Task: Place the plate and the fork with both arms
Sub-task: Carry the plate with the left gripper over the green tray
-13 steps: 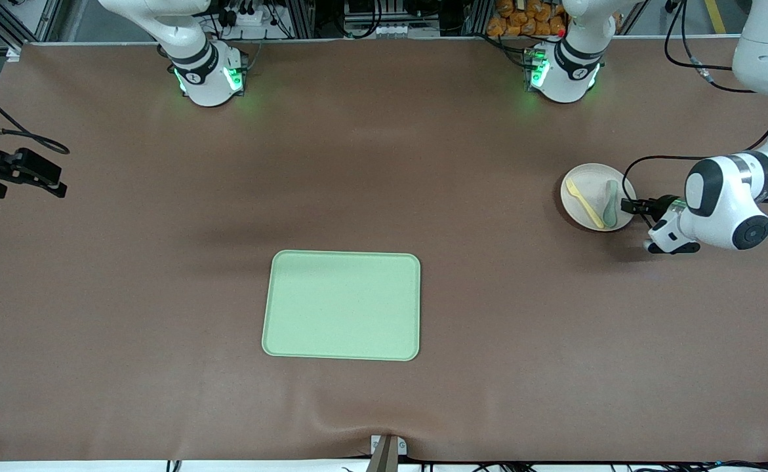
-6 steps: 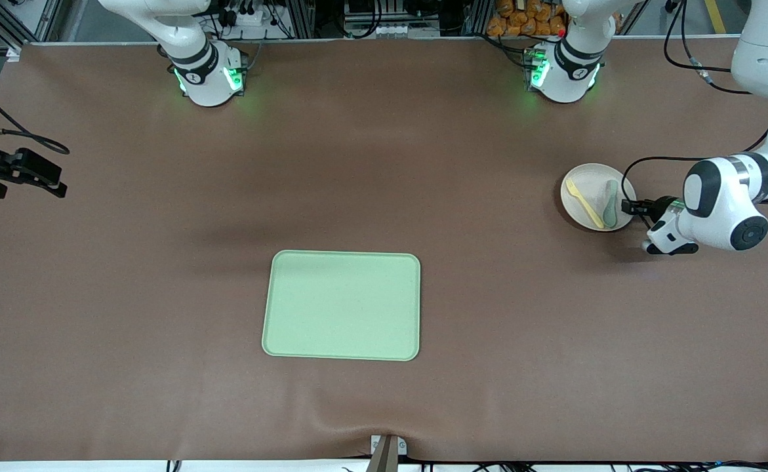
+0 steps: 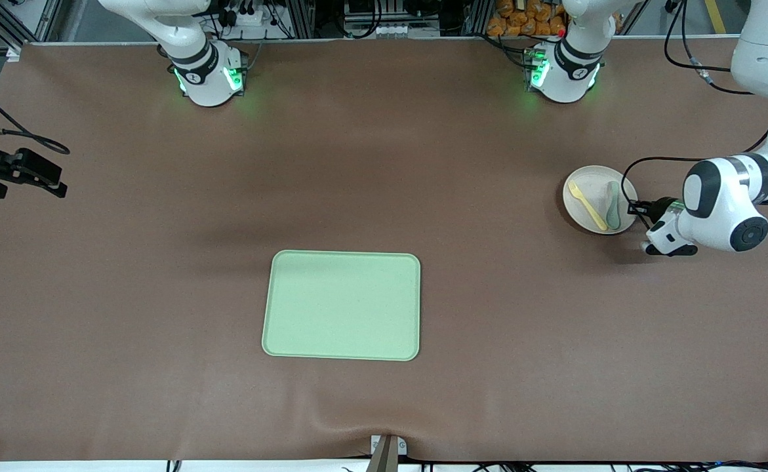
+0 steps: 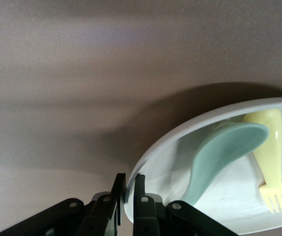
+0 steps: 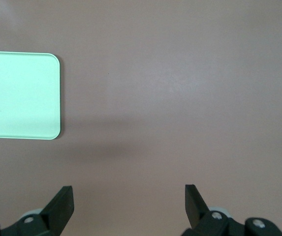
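The off-white plate (image 3: 586,190) lies toward the left arm's end of the table. On it are the pale-yellow fork (image 3: 587,205) and a grey-green spoon (image 3: 612,206). My left gripper (image 3: 634,210) is shut on the plate's rim, on the edge toward the left arm's end. In the left wrist view its jaws pinch the rim (image 4: 148,155), with the spoon (image 4: 219,157) and fork (image 4: 271,157) on the plate, which casts a dark shadow on the table. My right gripper (image 3: 52,187) waits, open and empty (image 5: 129,196), over the right arm's end of the table.
A rectangular light-green tray (image 3: 342,305) lies mid-table, nearer the front camera than the plate; its corner shows in the right wrist view (image 5: 17,96). The brown table cover (image 3: 423,164) spreads between the tray and the plate.
The plate, with fork and spoon on it, has shifted slightly in the left gripper's grip. The right arm has not moved.
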`<state>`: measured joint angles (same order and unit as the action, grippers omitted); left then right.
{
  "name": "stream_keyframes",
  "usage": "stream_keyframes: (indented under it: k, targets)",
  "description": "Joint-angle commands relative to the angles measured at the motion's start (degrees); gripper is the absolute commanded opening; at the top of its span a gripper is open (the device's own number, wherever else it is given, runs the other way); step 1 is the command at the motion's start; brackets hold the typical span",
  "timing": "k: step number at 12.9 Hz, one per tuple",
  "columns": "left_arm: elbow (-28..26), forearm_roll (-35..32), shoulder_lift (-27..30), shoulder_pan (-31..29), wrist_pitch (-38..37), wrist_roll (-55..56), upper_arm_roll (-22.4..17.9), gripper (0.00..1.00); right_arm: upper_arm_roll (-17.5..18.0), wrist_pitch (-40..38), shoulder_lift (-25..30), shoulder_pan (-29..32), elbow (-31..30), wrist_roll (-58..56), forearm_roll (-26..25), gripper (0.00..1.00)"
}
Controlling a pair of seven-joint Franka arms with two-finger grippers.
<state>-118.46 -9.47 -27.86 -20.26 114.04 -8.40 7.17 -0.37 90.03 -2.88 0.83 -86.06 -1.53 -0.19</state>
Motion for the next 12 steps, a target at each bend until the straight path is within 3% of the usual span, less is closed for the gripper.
stream_keyframes:
  k: [1,6,12]
  targets:
    - [1.12,-1.33,-0.88,0.05,1.62,-1.61,0.12,0.0,0.1,-0.73,-0.37,0.14,0.89,-0.14,-0.16,1.0]
    - [5.33,-0.2,-0.26,-0.48,1.54,-3.12,3.37,0.0,0.1,-0.73,-0.37,0.14,0.89,-0.05,-0.07,1.0]
    - [12.45,9.55,-0.26,0.22,-0.57,-2.06,7.24,0.0,0.1,-1.08,-0.37,0.22,0.89,-0.14,0.02,1.0]
